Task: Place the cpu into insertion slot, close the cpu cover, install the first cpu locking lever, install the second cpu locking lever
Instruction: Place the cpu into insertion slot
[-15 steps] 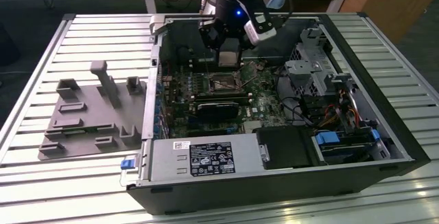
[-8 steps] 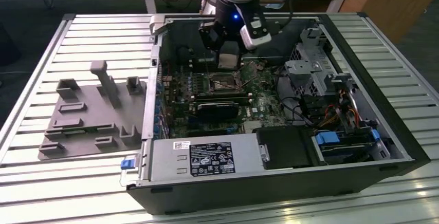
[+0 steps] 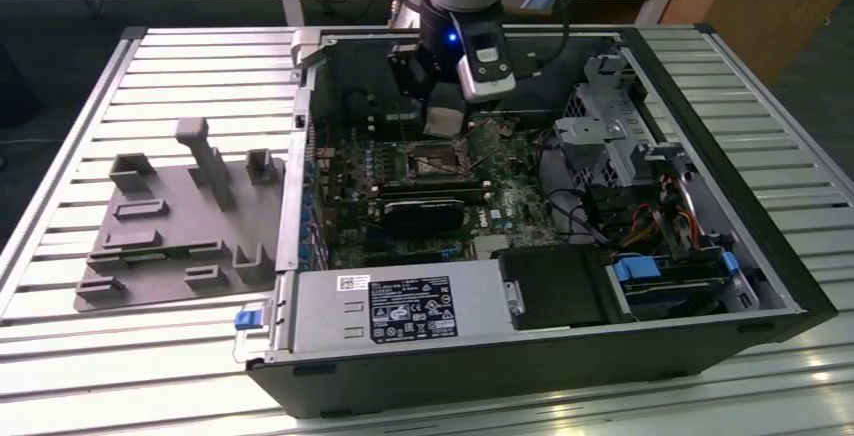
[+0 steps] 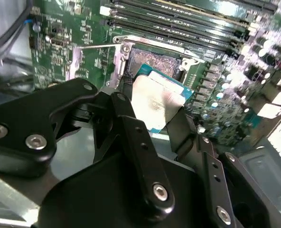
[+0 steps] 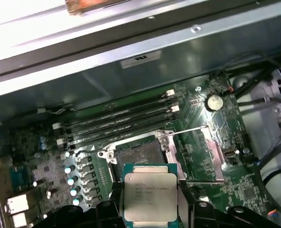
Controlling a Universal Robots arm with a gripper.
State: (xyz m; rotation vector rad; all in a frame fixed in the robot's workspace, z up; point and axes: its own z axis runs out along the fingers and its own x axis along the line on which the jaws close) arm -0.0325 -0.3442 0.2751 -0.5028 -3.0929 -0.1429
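Now we see the claw point(image 5: 151, 205) clenched on the cpu point(image 5: 150, 190) by two edges (metal face showing); the insertion slot point(image 5: 136, 155) lies just beyond the claw, uncovered.

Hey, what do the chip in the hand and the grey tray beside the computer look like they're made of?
The chip: silvery metal lid with a soft sheen, on a teal-edged board. The tray: probably matte grey plastic; it shows no shine.
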